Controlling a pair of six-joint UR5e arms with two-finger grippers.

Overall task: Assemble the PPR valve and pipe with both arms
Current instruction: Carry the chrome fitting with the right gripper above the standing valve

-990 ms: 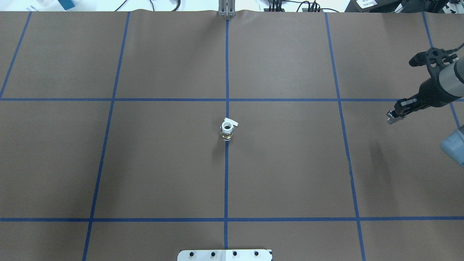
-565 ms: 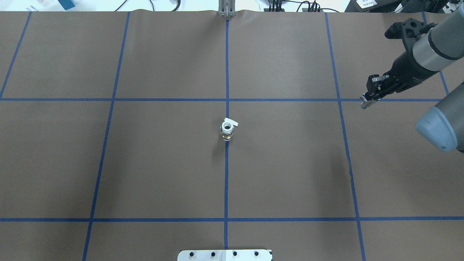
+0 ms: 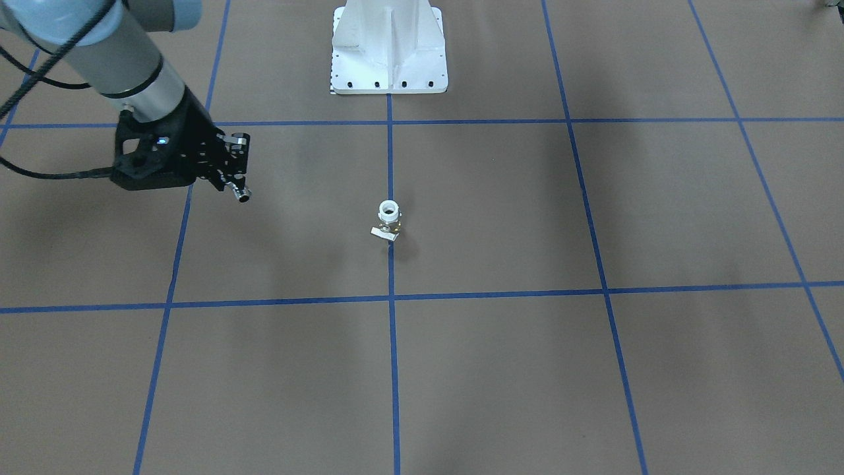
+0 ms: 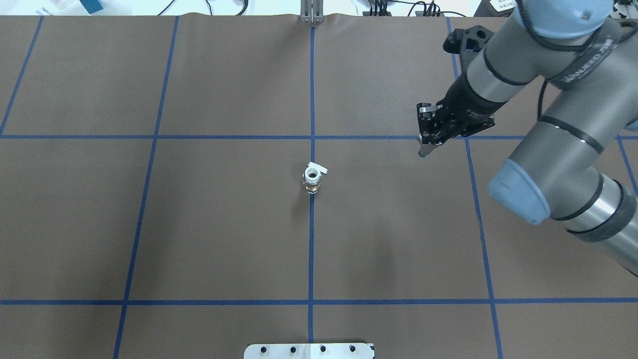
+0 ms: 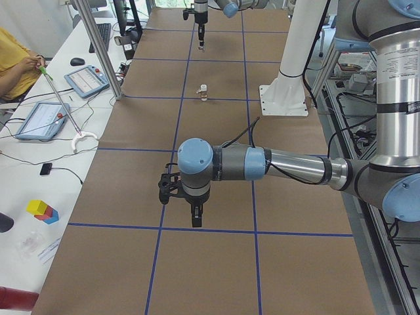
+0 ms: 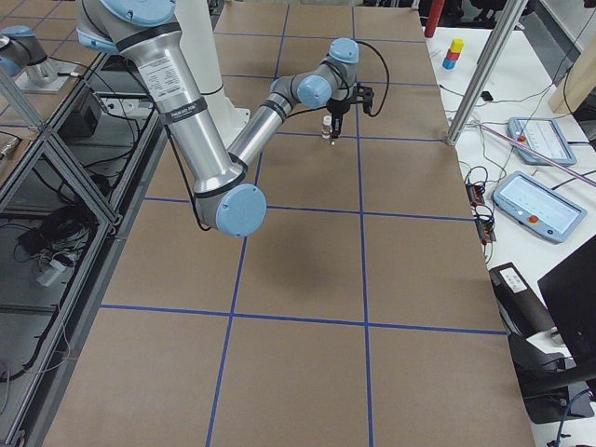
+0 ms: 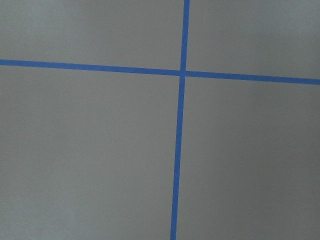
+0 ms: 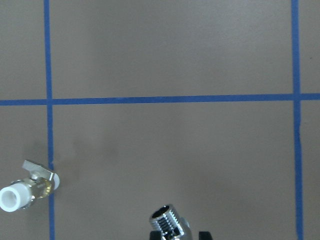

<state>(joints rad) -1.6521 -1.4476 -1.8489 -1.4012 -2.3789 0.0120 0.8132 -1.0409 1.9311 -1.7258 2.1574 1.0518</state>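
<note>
The PPR valve (image 4: 312, 178) stands upright on the centre tape line, white collar up and whitish tab beside it. It also shows in the front view (image 3: 389, 221) and at the lower left of the right wrist view (image 8: 25, 190). My right gripper (image 4: 425, 145) is shut on the chrome pipe (image 4: 423, 150), held above the table to the right of the valve and apart from it. The pipe's threaded end shows in the right wrist view (image 8: 169, 222) and in the front view (image 3: 243, 194). My left gripper (image 5: 195, 220) shows only in the exterior left view, far from the valve; I cannot tell its state.
Brown table paper carries a blue tape grid (image 4: 312, 137). The white pedestal (image 3: 388, 46) stands at the robot's side of the table. A metal post (image 4: 311, 12) is at the far edge. The left wrist view shows only paper and a tape cross (image 7: 182, 73).
My right arm has swung in from the table's right edge toward the middle, carrying the pipe leftward. The valve has not moved.
</note>
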